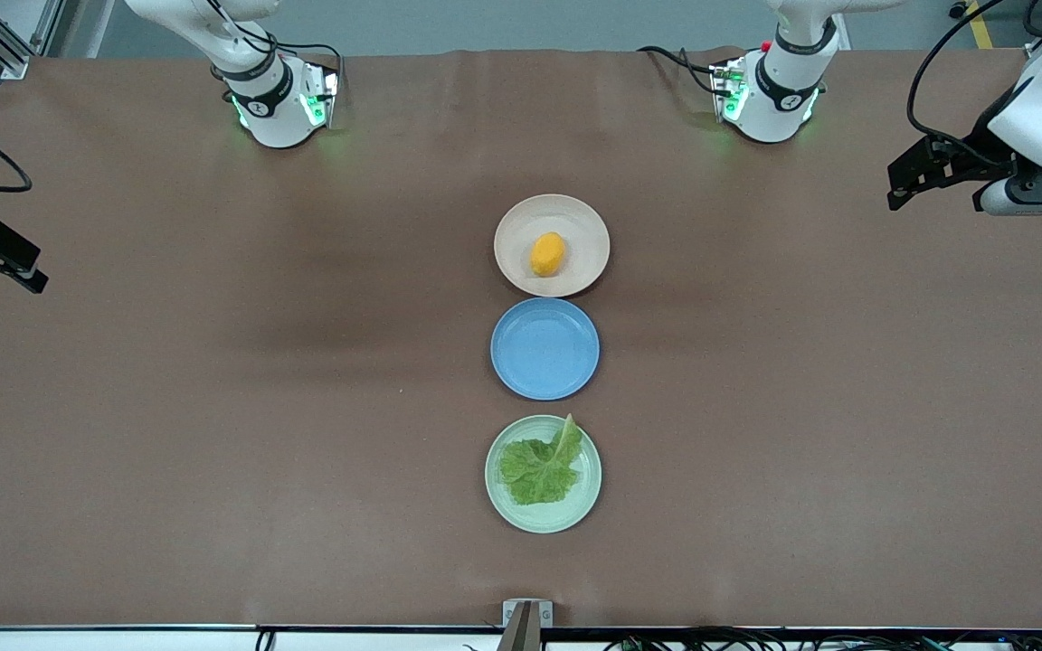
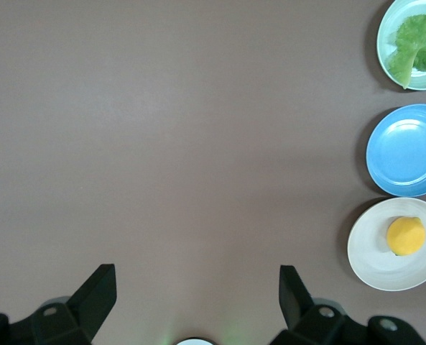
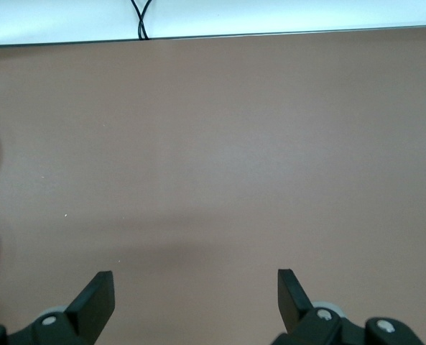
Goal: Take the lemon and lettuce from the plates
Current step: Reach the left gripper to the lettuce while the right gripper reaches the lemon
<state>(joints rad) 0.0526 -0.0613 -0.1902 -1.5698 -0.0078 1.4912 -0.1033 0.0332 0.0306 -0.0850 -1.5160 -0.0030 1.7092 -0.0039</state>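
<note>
The lemon (image 1: 547, 254) lies on the beige-pink plate (image 1: 590, 233), the plate farthest from the front camera. The lettuce (image 1: 541, 467) lies on the pale green plate (image 1: 559, 518), the nearest one. My left gripper (image 1: 903, 185) hangs open and empty over the left arm's end of the table. Its wrist view shows the open gripper (image 2: 196, 279), the lemon (image 2: 405, 236), the beige plate (image 2: 365, 251), the lettuce (image 2: 416, 39) and the green plate (image 2: 383, 44). My right gripper (image 1: 28, 271) hangs open and empty over the right arm's end, and its wrist view (image 3: 195, 282) shows bare table between the fingers.
An empty blue plate (image 1: 544, 349) sits between the two plates in a row down the table's middle; it also shows in the left wrist view (image 2: 405, 149). Brown table cover (image 1: 213, 407) spreads on both sides. The table's front edge (image 3: 270, 34) shows in the right wrist view.
</note>
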